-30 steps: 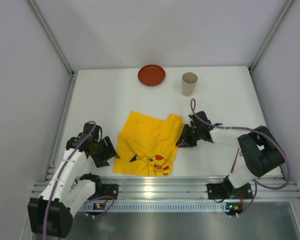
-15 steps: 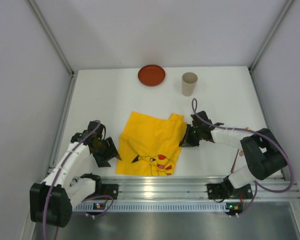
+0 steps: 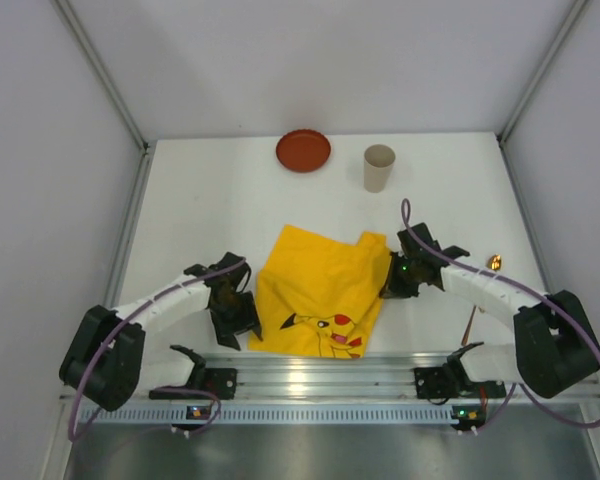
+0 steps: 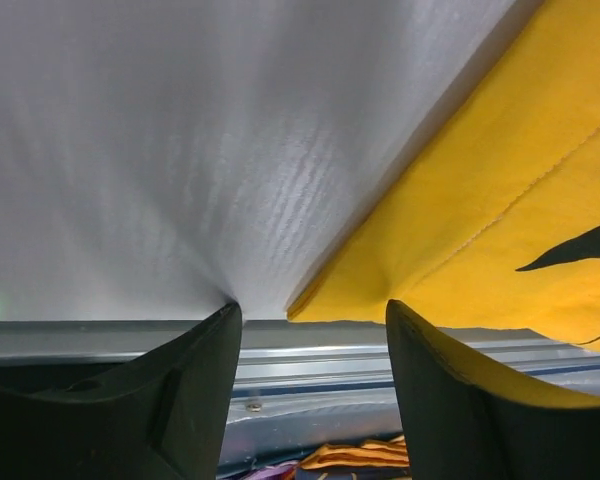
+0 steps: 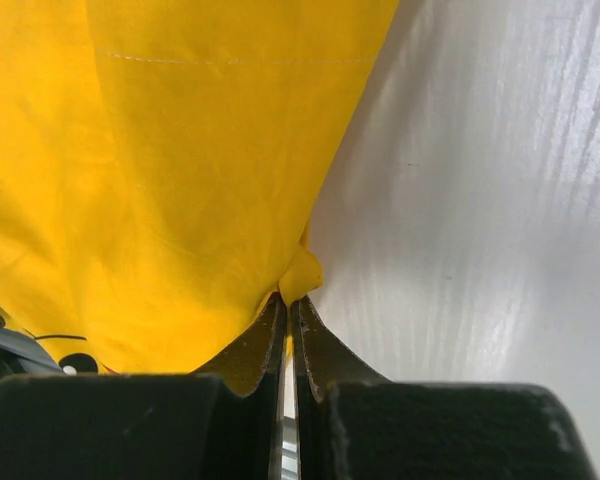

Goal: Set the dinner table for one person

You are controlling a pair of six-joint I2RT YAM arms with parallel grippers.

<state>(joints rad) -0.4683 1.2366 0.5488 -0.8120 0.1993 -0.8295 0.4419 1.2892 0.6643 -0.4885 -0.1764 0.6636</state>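
The yellow Pikachu-print cloth [image 3: 320,285] lies rumpled on the white dinner table [image 3: 200,200], near its front edge. My right gripper [image 3: 390,283] is shut on a pinch of the cloth's right edge; the right wrist view shows the jaws [image 5: 290,298] closed on a small fold of the cloth [image 5: 180,150]. My left gripper [image 3: 242,322] is open and low at the cloth's near-left corner. In the left wrist view the gripper [image 4: 312,310] straddles that corner of the cloth [image 4: 500,180] without clamping it, over the table's front edge.
A red-brown plate [image 3: 303,150] and a beige cup [image 3: 379,167] stand at the back of the table. A thin brown utensil [image 3: 470,325] lies near the right arm, partly hidden. A metal rail [image 3: 310,375] runs along the front edge.
The right gripper has dragged the cloth to the right and slightly nearer. The left gripper has moved right and in to the cloth's near-left corner.
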